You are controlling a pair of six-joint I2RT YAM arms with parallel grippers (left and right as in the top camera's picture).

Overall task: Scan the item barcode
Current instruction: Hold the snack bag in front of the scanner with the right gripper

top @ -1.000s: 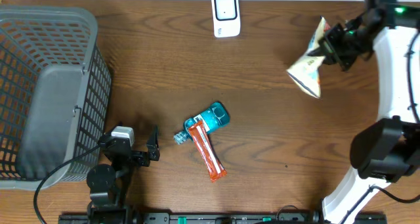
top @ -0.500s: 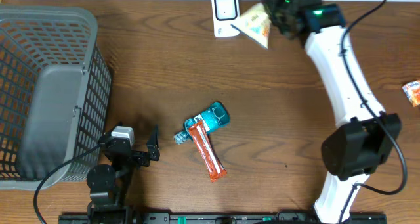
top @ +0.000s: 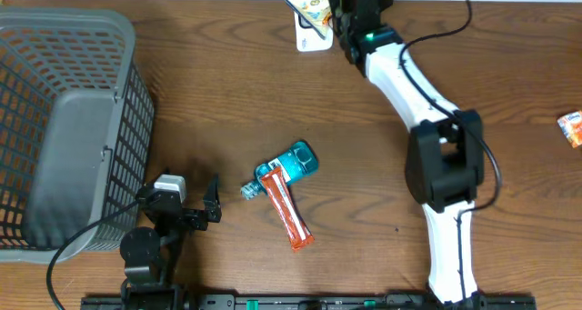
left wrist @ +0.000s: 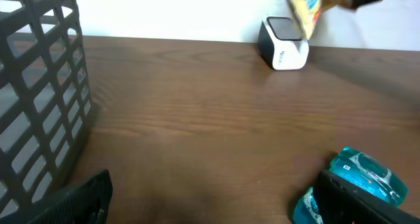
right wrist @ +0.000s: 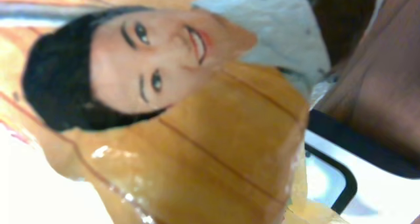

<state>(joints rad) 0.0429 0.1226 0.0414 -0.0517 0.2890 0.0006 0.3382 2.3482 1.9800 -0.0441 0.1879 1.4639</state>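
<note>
We hold the snack bag [top: 307,1] in our right gripper [top: 338,5], which is squeezed tight on one edge of it. The bag hangs right over the scanner [top: 315,39] and hides part of its top.

We think the bag is very light, thin and crinkly. It looks shiny, so it could slip. It bends easily, and what is inside might break if we squash it. The flat sealed edge seems the best place to pinch, because nothing there can crush. We cannot see a barcode from here (our wrist view shows only a smiling face printed on the bag).

The table [top: 227,101] is smooth brown wood, flat and hard. Right in front of the scanner it is bare, so the bag has room to turn. The gray basket [top: 64,24] sits far to the left of the scanner. A teal bottle [top: 296,162] and an orange packet [top: 291,217] lie touching each other, well in front of the scanner. Our left gripper [top: 212,201] rests well in front of the scanner too, spread wide open with nothing in it.
</note>
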